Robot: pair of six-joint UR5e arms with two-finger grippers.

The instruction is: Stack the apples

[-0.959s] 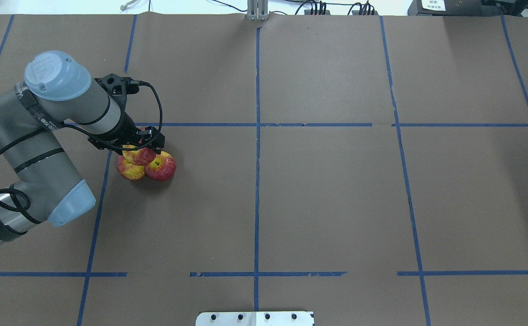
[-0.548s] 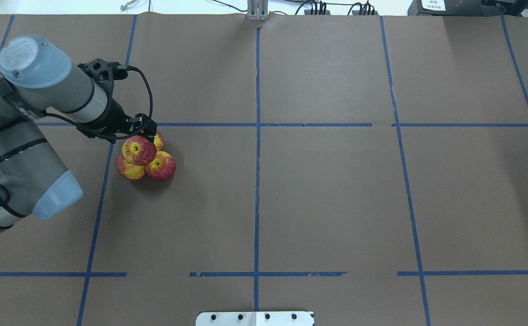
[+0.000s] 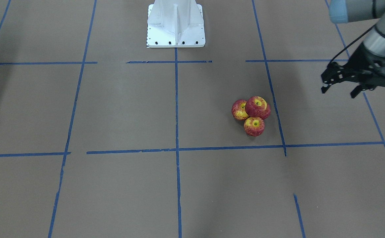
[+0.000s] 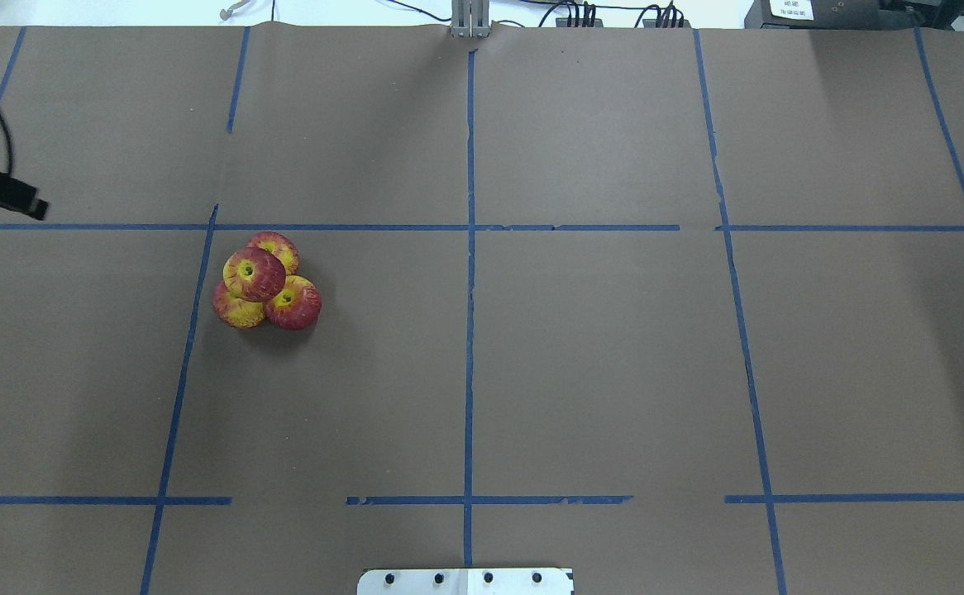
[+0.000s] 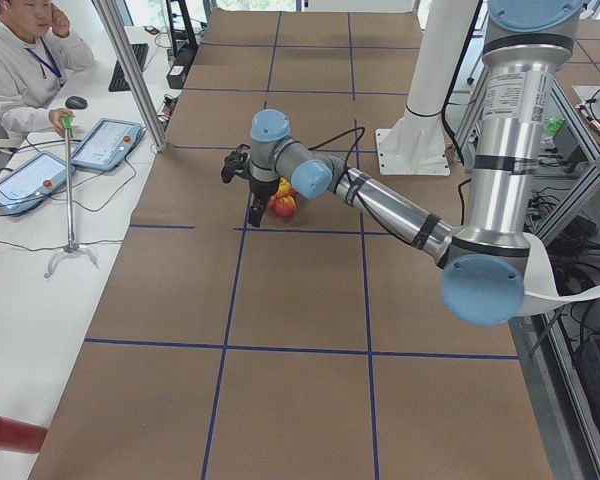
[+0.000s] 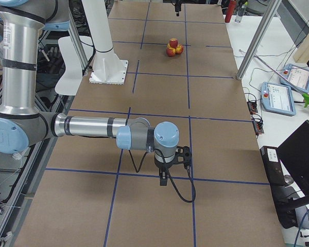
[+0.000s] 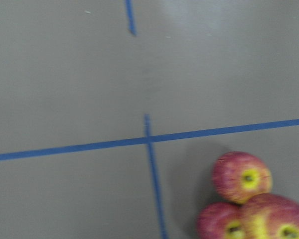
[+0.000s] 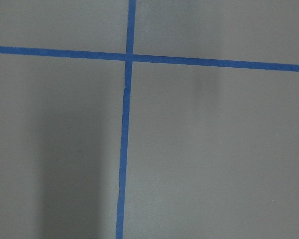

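"So, where do the apples sit?"

"All four apples are bunched together on the brown-papered table. In the overhead view that is about nine o'clock from its middle, just inside a crossing of the blue tape lines."

"Stacked?"

"Yes. Three touch one another on the paper, and the darker apple rests on top of them. Seen from above, the lower three lie at one, four and seven o'clock of it. From across the table all four show, though the top one partly hides the fourth."

"And the left gripper?"

"The left gripper hangs well apart from the pile, between nine and ten o'clock of it in the overhead view, at the very edge of that view. Its fingers are spread wide with nothing between them. Its wrist camera catches three of the fruit at five o'clock in its view."

"The right gripper?"

"The right gripper points down over the table at the end far from the fruit, near a tape crossing. Only the side camera shows it, but its fingers are apart."
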